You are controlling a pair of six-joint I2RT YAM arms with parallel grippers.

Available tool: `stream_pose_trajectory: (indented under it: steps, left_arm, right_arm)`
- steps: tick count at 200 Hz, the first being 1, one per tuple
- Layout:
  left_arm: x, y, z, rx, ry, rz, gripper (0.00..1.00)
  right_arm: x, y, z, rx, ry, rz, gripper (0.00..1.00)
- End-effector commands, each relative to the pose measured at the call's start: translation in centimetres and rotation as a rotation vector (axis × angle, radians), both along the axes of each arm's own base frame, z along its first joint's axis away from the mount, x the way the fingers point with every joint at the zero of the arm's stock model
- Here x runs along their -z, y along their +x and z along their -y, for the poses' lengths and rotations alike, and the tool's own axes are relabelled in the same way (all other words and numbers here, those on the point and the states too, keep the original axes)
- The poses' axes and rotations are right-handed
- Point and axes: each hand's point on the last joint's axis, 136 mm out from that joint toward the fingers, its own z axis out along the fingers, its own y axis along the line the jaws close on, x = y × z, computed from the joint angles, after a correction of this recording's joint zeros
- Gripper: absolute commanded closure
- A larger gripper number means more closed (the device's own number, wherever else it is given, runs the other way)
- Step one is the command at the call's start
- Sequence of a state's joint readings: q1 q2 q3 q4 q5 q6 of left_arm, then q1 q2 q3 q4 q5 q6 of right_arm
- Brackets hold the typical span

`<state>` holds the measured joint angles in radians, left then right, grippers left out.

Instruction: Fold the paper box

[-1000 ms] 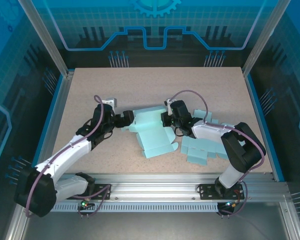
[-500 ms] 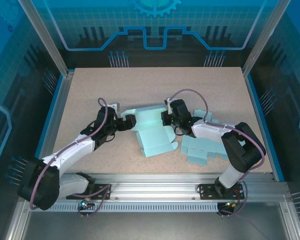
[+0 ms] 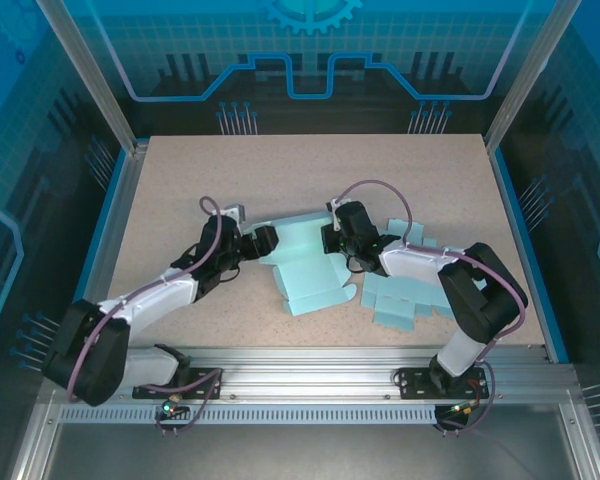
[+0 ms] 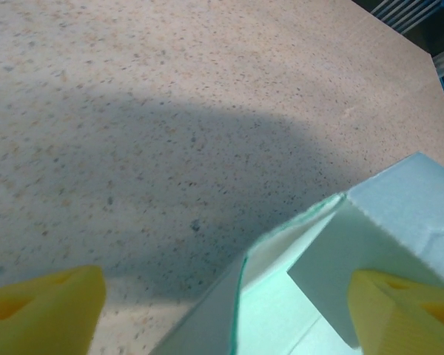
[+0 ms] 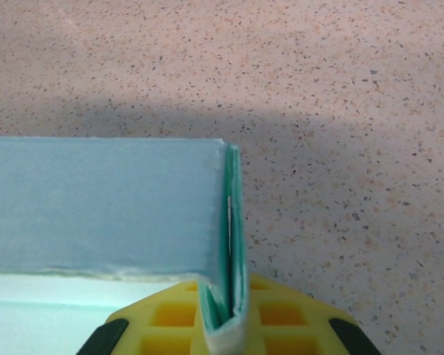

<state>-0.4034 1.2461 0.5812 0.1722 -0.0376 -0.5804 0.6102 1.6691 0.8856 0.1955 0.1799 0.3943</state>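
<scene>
the right gripper (image 5: 223,325) is pinched tight on a doubled-over wall of the paper box (image 5: 96,200). the fold runs straight out ahead of its pads, likely to crease that side and pin the box in place. the left gripper (image 4: 222,310) stands wide, one yellow finger (image 4: 41,307) over bare table (image 4: 170,96) and the other just beside a box panel. a raised corner sits between them, so it seems lined up to take the opposite wall. back along the right arm lies a flat spare blank (image 3: 400,295).
</scene>
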Motion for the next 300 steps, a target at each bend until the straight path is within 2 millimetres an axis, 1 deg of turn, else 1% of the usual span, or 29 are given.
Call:
stream_pose_trajectory:
  steps: [1, 21, 44, 57, 67, 86, 116, 136, 162, 190, 208, 209, 213, 268, 276, 300]
  left_arm:
    - [-0.7, -2.3, -2.7, -0.094, 0.046, -0.007, 0.1]
    - [-0.6, -5.0, -4.4, -0.139, 0.035, -0.033, 0.09]
    - [-0.5, -7.5, -4.7, -0.154, -0.038, -0.054, 0.05]
    - [-0.5, -8.4, -4.0, -0.147, -0.107, -0.06, 0.04]
    - [-0.3, -8.9, -3.0, -0.122, -0.168, -0.063, 0.02]
    - [-0.1, -9.1, -0.8, -0.072, -0.277, -0.053, 0.01]
    - [-0.3, -8.5, 2.2, 0.007, -0.291, -0.051, 0.01]
    - [-0.3, -7.6, 3.9, 0.051, -0.287, -0.039, 0.01]
    - [0.1, -6.1, 4.9, 0.061, -0.276, -0.016, 0.01]
    - [-1.4, -4.6, 6.5, 0.108, -0.299, 0.049, 0.02]
    - [-1.9, -3.7, 6.7, 0.108, -0.27, 0.078, 0.05]
    - [-2.0, -3.6, 6.7, 0.107, -0.269, 0.079, 0.05]
    - [-2.0, -3.5, 6.7, 0.104, -0.262, 0.084, 0.05]
    - [-3.5, -2.0, 6.5, 0.111, -0.15, 0.161, 0.12]
    - [-3.5, -1.9, 6.5, 0.112, -0.139, 0.169, 0.13]
    - [-2.6, -1.5, 6.7, 0.119, -0.135, 0.152, 0.13]
  right_arm:
    - [-1.3, 0.3, -0.9, -0.012, -0.001, 0.038, 0.92]
    - [-1.3, 0.3, -0.7, -0.007, -0.011, 0.044, 0.92]
    - [-1.3, 0.3, -0.6, 0.0, -0.017, 0.049, 0.92]
    - [-1.4, 0.4, -0.6, 0.004, -0.014, 0.049, 0.93]
    - [-1.4, 0.4, -0.5, 0.006, -0.013, 0.047, 0.93]
    - [-1.5, 0.4, -0.5, 0.015, -0.001, 0.049, 0.93]
    - [-1.6, 0.3, -0.5, 0.018, 0.008, 0.053, 0.94]
    - [-1.6, 0.2, -0.5, 0.018, 0.008, 0.053, 0.94]
    - [-1.7, -0.1, -0.6, 0.018, 0.007, 0.058, 0.94]
    - [-2.3, -0.2, -0.8, 0.013, 0.012, 0.071, 0.94]
    - [-2.8, -0.1, -0.7, 0.015, 0.016, 0.082, 0.94]
    - [-2.1, -0.5, -0.5, 0.014, 0.008, 0.069, 0.94]
    - [-1.8, -0.7, -0.4, 0.013, 0.003, 0.064, 0.94]
    - [-1.8, -1.0, -0.3, 0.003, 0.007, 0.068, 0.94]
    - [-1.8, -1.1, -0.4, 0.0, 0.011, 0.068, 0.94]
    - [-1.7, -1.2, -0.6, 0.003, 0.025, 0.053, 0.94]
